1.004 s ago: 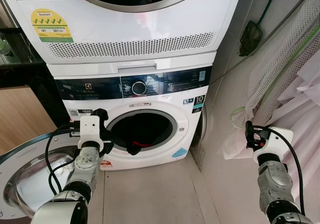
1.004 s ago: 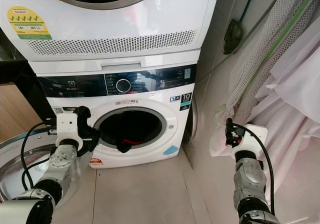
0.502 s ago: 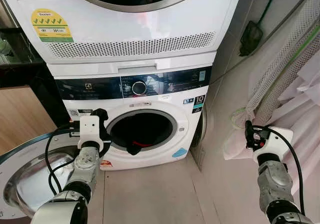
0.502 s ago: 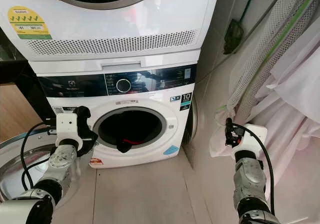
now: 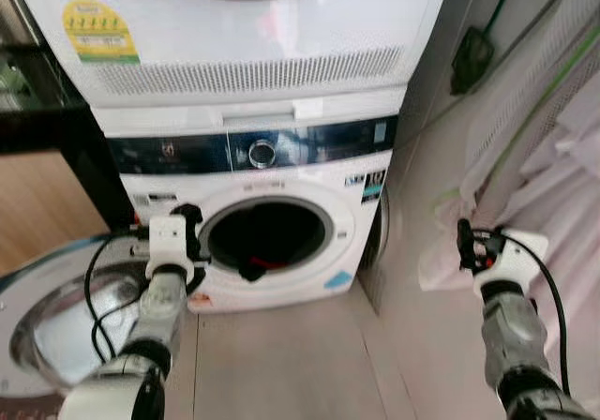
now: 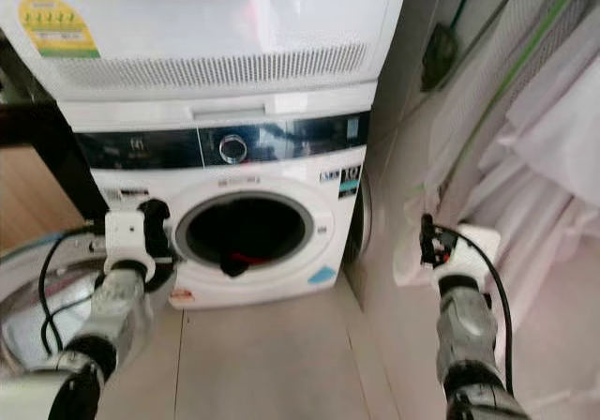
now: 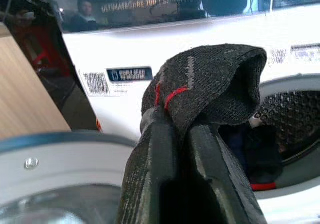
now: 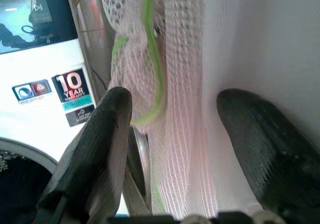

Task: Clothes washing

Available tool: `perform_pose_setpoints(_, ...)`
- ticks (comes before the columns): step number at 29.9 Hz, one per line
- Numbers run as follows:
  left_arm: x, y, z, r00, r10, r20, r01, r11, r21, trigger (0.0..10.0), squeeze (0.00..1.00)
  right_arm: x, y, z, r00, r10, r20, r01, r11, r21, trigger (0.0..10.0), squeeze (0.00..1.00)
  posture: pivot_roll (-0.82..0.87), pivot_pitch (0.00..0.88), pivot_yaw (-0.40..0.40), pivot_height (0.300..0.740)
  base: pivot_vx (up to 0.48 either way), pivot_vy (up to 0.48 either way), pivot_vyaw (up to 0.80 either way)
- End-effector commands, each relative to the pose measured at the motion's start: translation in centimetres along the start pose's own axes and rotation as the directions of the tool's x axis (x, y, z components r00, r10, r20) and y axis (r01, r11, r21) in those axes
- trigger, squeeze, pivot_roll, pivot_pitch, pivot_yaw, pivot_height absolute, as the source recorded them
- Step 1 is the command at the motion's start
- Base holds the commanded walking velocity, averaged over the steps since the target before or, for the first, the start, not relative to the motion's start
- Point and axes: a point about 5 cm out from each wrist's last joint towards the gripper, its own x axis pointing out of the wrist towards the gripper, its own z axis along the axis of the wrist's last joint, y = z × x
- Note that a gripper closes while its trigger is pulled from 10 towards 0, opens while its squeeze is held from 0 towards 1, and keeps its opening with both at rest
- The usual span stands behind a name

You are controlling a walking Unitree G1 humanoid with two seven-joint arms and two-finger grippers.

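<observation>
A white front-loading washer (image 5: 281, 172) stands with its round door (image 5: 56, 317) swung wide to the left. Dark clothing with a red stripe (image 5: 253, 270) hangs over the lower lip of the drum opening (image 5: 272, 232). My left gripper (image 5: 187, 225) is at the left rim of that opening, shut on a dark sock with red stitching (image 7: 210, 84) that is draped over its fingertips. My right gripper (image 5: 464, 242) is raised to the right of the washer, open, with nothing between its fingers (image 8: 105, 129); it points at a white mesh laundry bag (image 8: 165, 74).
A dryer (image 5: 253, 36) is stacked on the washer. A wall and the hanging mesh bag with pale cloth (image 5: 534, 129) close off the right side. A wooden cabinet (image 5: 37, 204) stands at the left. Bare floor (image 5: 281, 354) lies before the washer.
The whole picture has shifted and blurred, so the camera moved. The left gripper keeps the sock by the drum's left rim, and the right gripper stays open by the mesh bag.
</observation>
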Motion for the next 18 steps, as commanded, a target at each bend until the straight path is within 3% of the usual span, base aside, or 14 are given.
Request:
perform_pose_setpoints(1,0.14,0.08,0.17,1.000,0.000,0.001,0.000,1.000,-0.006,10.0,0.00,0.01,-0.19,0.22,1.000,-0.006,0.013,0.006,1.000,-0.010,10.0,0.00,0.04,0.025,-0.007,0.649,0.000,0.000,0.00)
perform_pose_setpoints(18,0.51,-0.08,0.65,1.000,-0.009,0.004,0.009,1.000,-0.022,10.0,0.00,0.25,-0.16,0.60,1.000,0.001,0.023,-0.001,1.000,-0.022,10.0,0.00,0.04,0.030,-0.010,0.649,0.000,0.000,0.00)
